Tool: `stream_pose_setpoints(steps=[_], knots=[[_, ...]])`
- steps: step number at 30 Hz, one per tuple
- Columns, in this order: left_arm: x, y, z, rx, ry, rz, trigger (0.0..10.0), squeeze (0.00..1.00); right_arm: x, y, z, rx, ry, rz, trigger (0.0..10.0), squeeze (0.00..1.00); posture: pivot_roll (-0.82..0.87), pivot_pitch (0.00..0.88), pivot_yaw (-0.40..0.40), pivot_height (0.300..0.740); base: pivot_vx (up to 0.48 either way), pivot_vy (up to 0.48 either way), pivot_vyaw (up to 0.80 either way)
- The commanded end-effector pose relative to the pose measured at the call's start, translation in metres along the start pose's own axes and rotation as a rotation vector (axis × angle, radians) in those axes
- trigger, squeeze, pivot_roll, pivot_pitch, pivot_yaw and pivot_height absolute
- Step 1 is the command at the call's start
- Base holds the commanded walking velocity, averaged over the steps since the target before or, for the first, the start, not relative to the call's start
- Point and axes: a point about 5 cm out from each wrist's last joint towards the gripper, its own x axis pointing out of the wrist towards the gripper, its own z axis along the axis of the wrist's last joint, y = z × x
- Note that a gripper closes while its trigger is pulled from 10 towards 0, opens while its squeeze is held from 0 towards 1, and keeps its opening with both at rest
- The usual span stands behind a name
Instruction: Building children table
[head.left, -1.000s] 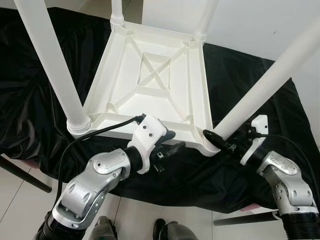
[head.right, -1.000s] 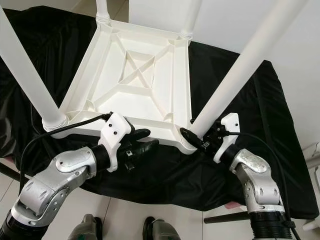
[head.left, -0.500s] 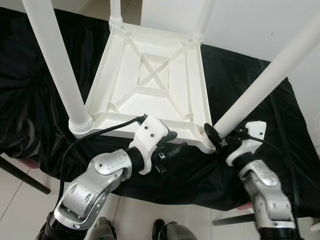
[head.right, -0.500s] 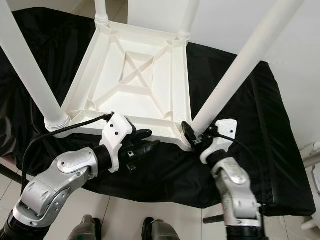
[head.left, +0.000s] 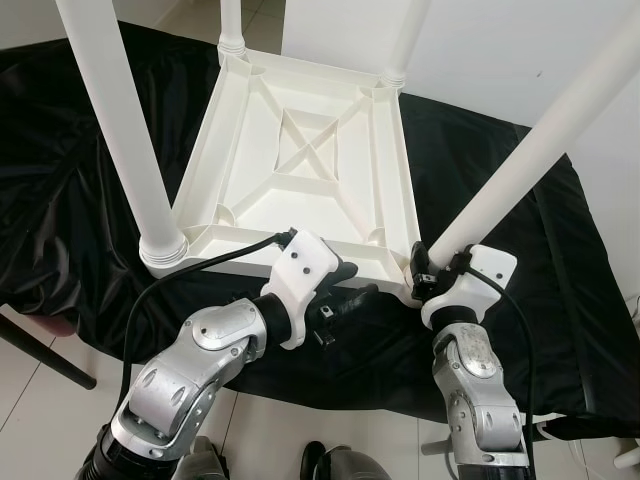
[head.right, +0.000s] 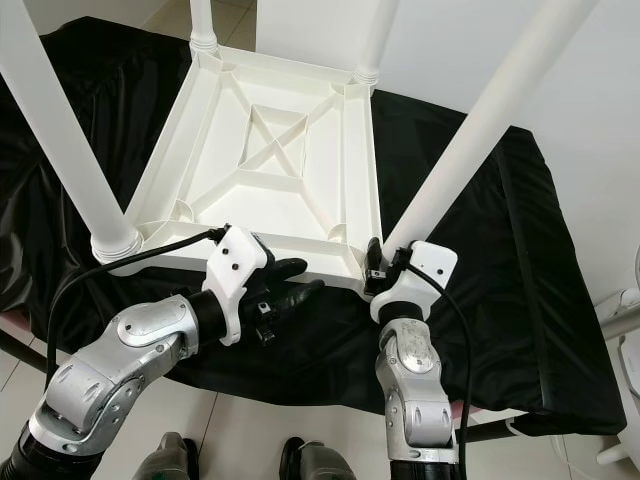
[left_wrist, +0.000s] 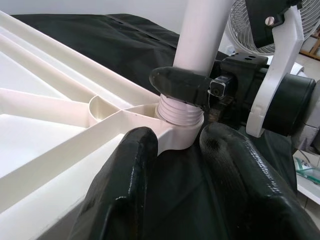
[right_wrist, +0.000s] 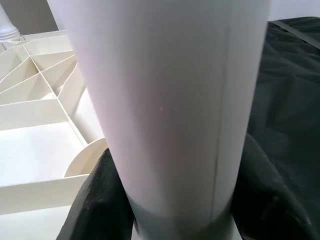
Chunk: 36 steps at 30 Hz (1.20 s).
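The white children's table (head.left: 300, 165) lies upside down on a black cloth, its legs pointing up. My right gripper (head.left: 432, 268) is shut on the near right leg (head.left: 530, 150), just above its threaded base (left_wrist: 181, 114) in the corner socket. In the right wrist view the leg (right_wrist: 170, 100) stands between the black fingers (right_wrist: 97, 200). Against the table's front rim, left of that corner, my left gripper (head.left: 352, 285) lies low and open. Its two fingers (left_wrist: 125, 180) are spread with nothing gripped.
The near left leg (head.left: 120, 120) stands tall at the front left corner, and two more legs rise at the far corners. The black cloth (head.left: 560, 260) hangs over the support's front edge above a light tiled floor. A fan (left_wrist: 240, 35) stands off to the right.
My right arm has swung in from the right to below the corner, its wrist turning around the near right leg while still gripping it. The left gripper has barely moved.
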Motion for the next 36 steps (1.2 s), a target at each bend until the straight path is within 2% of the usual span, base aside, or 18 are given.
stream_pose_setpoints(steps=[1,2,3,4,5,8,9,11,17,18,19,20,25,31,32,34,35,36], knots=[[0.0,-0.001,-0.001,0.002,0.002,0.027,10.0,0.0,-0.003,-0.008,-0.018,-0.004,0.093,-0.031,10.0,0.0,0.06,0.181,-0.142,0.74,0.0,0.0,0.0],[0.0,-0.001,-0.001,0.002,0.002,0.027,10.0,0.0,-0.003,-0.008,-0.018,-0.004,0.093,-0.031,10.0,0.0,0.06,0.181,-0.142,0.74,0.0,0.0,0.0],[0.0,-0.001,-0.001,0.004,0.003,0.026,10.0,0.0,-0.002,-0.007,-0.015,0.0,0.071,0.016,10.0,0.65,0.06,0.173,-0.144,0.74,0.0,0.0,0.0],[0.0,-0.001,-0.001,0.004,0.003,0.026,10.0,0.0,-0.002,-0.007,-0.015,0.0,0.071,0.016,10.0,0.65,0.06,0.173,-0.144,0.74,0.0,0.0,0.0],[0.001,-0.001,-0.001,0.006,0.003,0.026,10.0,0.0,-0.001,-0.008,-0.011,0.009,0.05,0.069,10.0,1.0,0.06,0.169,-0.146,0.74,0.0,0.0,0.0],[0.001,0.0,-0.001,0.007,0.002,0.026,10.0,0.0,0.001,-0.009,-0.008,0.016,0.034,0.134,10.0,1.0,0.06,0.169,-0.146,0.74,0.0,0.0,0.0],[0.001,0.0,0.0,0.008,-0.001,0.028,10.0,0.0,0.002,-0.015,0.001,0.014,0.002,0.299,10.0,1.0,0.06,0.163,-0.149,0.74,0.0,0.0,0.0],[0.001,0.0,0.0,0.008,-0.001,0.028,10.0,0.0,0.002,-0.015,0.001,0.014,0.002,0.299,10.0,1.0,0.06,0.163,-0.149,0.74,0.0,0.0,0.0],[0.001,0.002,0.001,0.011,-0.003,0.036,10.0,0.0,0.011,-0.032,0.013,-0.05,-0.018,0.492,10.0,1.0,0.07,0.168,-0.146,0.74,0.0,0.0,0.0],[0.0,0.002,0.001,0.011,-0.003,0.036,10.0,0.0,0.013,-0.033,0.015,-0.065,-0.022,0.52,10.0,0.93,0.07,0.17,-0.143,0.74,0.0,0.0,0.0],[0.0,0.002,0.001,0.011,-0.003,0.036,10.0,0.0,0.013,-0.033,0.015,-0.065,-0.022,0.52,10.0,0.93,0.07,0.17,-0.143,0.74,0.0,0.0,0.0],[0.0,0.002,0.001,0.011,-0.003,0.036,10.0,0.0,0.016,-0.035,0.017,-0.079,-0.02,0.568,10.0,0.0,0.07,0.172,-0.139,0.74,0.0,0.0,0.0],[-0.001,0.0,0.0,0.011,0.001,0.027,10.0,0.0,0.03,-0.041,0.016,-0.126,0.021,0.724,10.0,0.0,0.08,0.171,-0.131,0.74,0.0,0.0,0.0],[-0.001,-0.001,0.001,0.011,0.001,0.022,10.0,0.0,0.034,-0.043,0.008,-0.152,0.068,0.823,10.0,0.0,0.08,0.17,-0.125,0.74,0.0,0.0,0.0],[-0.001,-0.001,0.001,0.011,0.001,0.021,10.0,0.0,0.036,-0.044,0.005,-0.156,0.081,0.841,0.9,0.0,0.08,0.17,-0.125,0.74,0.0,0.0,0.0],[-0.002,-0.001,0.001,0.012,0.001,0.021,10.0,0.0,0.037,-0.045,0.003,-0.157,0.089,0.85,0.9,0.0,0.08,0.17,-0.125,0.74,0.0,0.0,0.0],[-0.002,-0.001,0.001,0.011,0.0,0.021,10.0,0.0,0.038,-0.046,0.001,-0.153,0.101,0.853,0.0,0.0,0.09,0.172,-0.124,0.74,0.0,0.0,0.0],[-0.002,-0.001,0.002,0.011,0.0,0.022,10.0,0.0,0.039,-0.048,0.0,-0.15,0.106,0.857,0.0,0.0,0.09,0.172,-0.124,0.74,0.0,0.0,0.0]])
